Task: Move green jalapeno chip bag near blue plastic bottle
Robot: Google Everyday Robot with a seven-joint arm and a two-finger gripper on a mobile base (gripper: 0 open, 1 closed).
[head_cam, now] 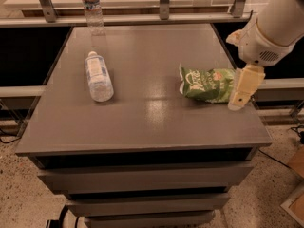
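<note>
The arm [278, 25] is cut off by the top-right corner of the view, so only its white, rounded wrist housing is seen. Below it, the tool [239, 98] is presented as one pale slab hanging downward with a slight tilt, its tip low over the right side of the counter [142, 122]. Whether the tool is spread or pressed together cannot be told from this angle. No grasp on anything is seen.

The green jalapeno chip bag [205, 84] is found lying flat on the right half of the counter, with its white lettering turned up. Its right end is covered by the tool, which is placed directly in front of it; whether contact is made cannot be told.

The blue plastic bottle [99, 76] is seen lying on its side on the left half, cap toward the back, well apart from the bag and the tool. A second bottle [92, 9] is stood upright at the back-left edge, its top clipped by the frame.
</note>
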